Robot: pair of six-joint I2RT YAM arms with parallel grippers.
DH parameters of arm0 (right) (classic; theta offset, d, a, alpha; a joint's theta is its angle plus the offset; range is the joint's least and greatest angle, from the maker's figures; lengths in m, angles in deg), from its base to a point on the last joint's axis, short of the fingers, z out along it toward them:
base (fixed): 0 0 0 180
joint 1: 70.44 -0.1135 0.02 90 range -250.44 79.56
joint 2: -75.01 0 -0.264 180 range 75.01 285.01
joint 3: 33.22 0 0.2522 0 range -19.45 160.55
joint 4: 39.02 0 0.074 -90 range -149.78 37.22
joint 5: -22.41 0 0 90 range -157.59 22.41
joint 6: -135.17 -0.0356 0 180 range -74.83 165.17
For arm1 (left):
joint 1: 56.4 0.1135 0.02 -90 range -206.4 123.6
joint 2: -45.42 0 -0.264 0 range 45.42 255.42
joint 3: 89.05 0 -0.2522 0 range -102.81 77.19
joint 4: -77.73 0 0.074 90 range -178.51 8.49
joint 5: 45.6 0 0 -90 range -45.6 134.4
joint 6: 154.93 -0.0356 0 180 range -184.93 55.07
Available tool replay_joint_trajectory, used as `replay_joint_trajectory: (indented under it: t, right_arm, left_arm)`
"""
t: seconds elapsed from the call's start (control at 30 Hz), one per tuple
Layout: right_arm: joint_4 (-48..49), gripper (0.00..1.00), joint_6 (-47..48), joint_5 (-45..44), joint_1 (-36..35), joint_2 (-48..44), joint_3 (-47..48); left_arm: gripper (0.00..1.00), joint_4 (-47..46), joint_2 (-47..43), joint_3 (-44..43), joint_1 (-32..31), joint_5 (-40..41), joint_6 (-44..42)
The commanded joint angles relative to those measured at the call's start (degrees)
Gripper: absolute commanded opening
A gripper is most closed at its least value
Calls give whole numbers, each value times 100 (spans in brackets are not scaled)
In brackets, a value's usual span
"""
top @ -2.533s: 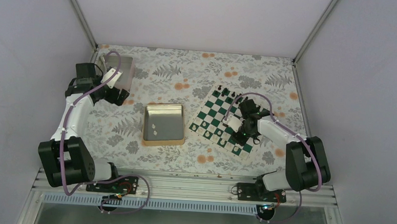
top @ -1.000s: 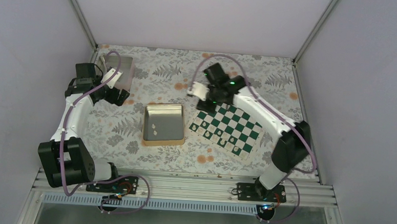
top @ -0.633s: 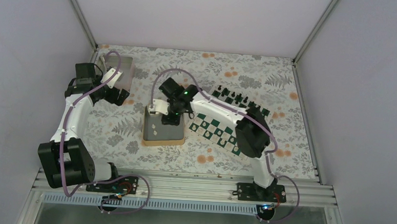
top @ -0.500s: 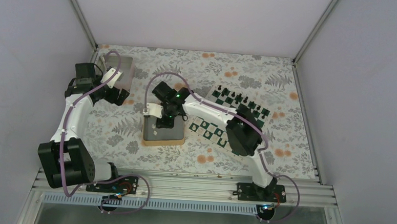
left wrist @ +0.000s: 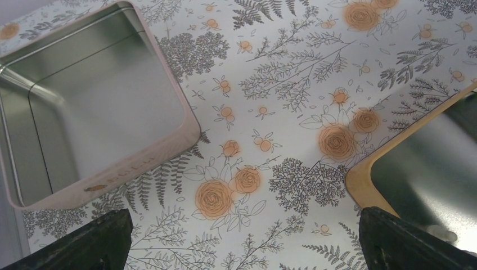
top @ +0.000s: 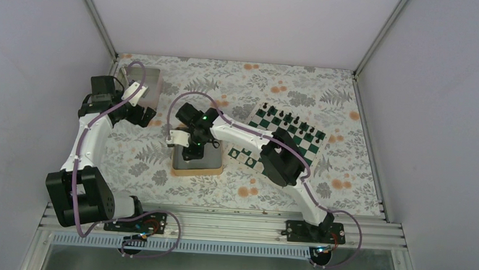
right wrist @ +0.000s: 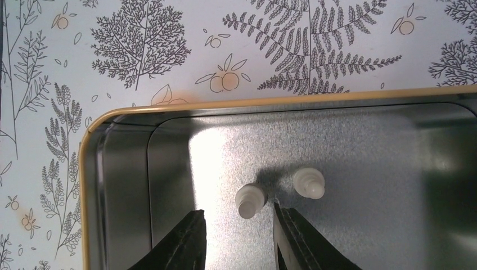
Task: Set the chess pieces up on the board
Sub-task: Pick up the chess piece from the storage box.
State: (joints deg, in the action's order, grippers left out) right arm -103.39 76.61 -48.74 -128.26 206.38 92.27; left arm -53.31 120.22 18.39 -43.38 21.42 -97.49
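Right gripper (right wrist: 239, 244), jaws parted and gripping nothing, is hovering over two white chess pieces (right wrist: 250, 201) inside the gold-rimmed tin (right wrist: 225, 104), lower centre of frame.

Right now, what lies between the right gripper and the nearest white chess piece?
Only the bare floor of the tin, seen in the right wrist view: the right gripper sits just short of the chess piece.

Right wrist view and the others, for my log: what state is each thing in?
Gold-rimmed tin: uncovered.
White pieces: two in view, loose on tin floor.
Right tool: open, empty, above tin.
Left tool: wide open, empty.
Board: black pieces lined along far edge.
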Motion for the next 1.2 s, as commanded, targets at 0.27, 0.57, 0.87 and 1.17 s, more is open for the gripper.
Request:
replay_joint_trajectory:
  t: [0.27, 0.57, 0.87, 1.17]
  right_arm:
    - [35, 32, 9, -156, -105, 164, -100]
    - [78, 32, 44, -263, -106, 304, -76]
    - [187, 26, 24, -314, -98, 351, -24]
    - [200, 7, 33, -417, -85, 218, -127]
  left_arm:
    - [100, -111, -132, -39, 12, -134, -65]
    - [100, -112, -91, -41, 17, -154, -71]
    - [100, -119, -110, -26, 12, -154, -75]
    - [100, -120, -115, -17, 17, -165, -75]
